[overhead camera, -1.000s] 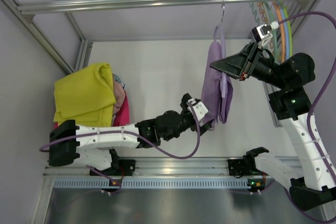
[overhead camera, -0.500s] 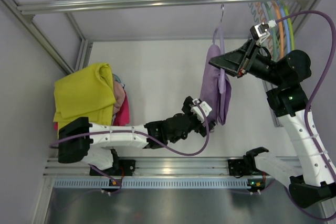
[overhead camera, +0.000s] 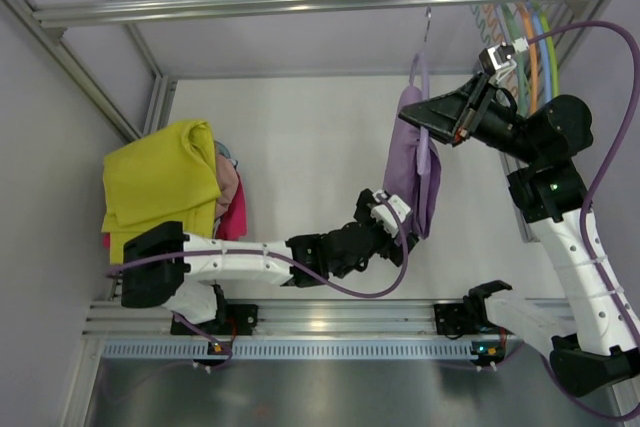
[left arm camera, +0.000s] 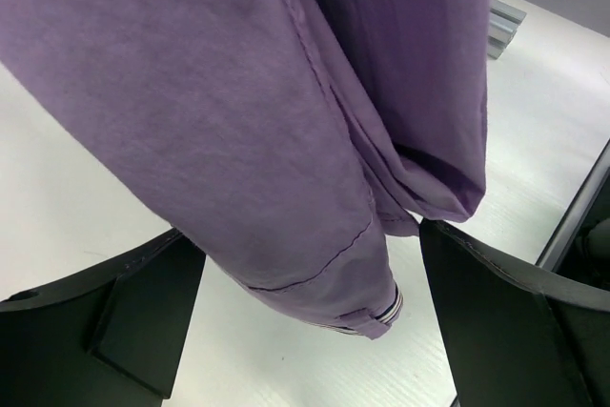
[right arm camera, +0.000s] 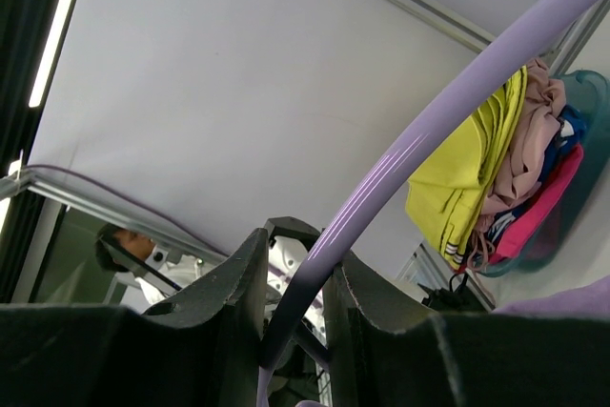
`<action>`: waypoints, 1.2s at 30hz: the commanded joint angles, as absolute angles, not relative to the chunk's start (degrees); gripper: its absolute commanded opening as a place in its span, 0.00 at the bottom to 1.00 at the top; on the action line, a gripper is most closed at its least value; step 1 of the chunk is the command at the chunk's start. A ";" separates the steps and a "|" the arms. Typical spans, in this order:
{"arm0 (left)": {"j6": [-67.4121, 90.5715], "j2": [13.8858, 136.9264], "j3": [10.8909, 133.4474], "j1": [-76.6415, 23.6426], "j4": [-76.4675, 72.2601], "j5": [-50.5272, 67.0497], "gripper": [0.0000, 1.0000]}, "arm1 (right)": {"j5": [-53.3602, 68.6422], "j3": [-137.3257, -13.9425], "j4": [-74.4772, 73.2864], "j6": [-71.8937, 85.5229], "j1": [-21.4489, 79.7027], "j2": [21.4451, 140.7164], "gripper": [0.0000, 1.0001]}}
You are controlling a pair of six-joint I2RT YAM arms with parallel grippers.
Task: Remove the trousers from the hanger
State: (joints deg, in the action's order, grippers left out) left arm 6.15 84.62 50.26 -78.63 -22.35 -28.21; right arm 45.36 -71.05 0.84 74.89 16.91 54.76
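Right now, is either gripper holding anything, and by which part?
The right gripper pinches the hanger by its sloping arm. The left gripper is open around a leg of the purple trousers, holding nothing.

Lilac trousers (overhead camera: 410, 162) hang on hanger (overhead camera: 413, 72); yellow trousers (overhead camera: 160, 187) lie heaped.

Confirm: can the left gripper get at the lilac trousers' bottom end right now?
Probably yes. The left gripper stands open with its fingers either side of the lilac trousers' hanging lower end; nothing shows between them and the cloth.
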 commanded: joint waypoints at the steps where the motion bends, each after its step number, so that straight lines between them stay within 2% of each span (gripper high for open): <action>1: 7.91 85.51 53.44 -79.19 -25.49 -30.23 0.98 | 43.59 -74.79 9.23 74.18 16.44 52.47 0.00; 9: 8.53 87.28 54.58 -77.70 -22.94 -35.68 0.98 | 45.00 -75.15 9.49 74.36 16.52 51.94 0.00; 17: 5.89 85.43 53.96 -71.28 -24.34 -32.88 0.98 | 47.98 -74.53 9.32 74.71 16.52 51.86 0.00; 31: -10.89 82.44 57.74 -70.40 -35.51 -29.44 0.94 | 50.36 -71.10 7.56 72.77 16.44 51.24 0.00; 36: -15.47 82.88 59.67 -69.44 -39.37 -29.01 0.88 | 50.62 -70.58 6.33 72.07 16.44 50.89 0.00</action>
State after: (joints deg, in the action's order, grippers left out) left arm -11.09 84.99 56.40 -70.50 -31.62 -29.30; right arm 49.78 -68.99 0.19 74.43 16.71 53.39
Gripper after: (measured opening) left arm 0.899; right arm 0.269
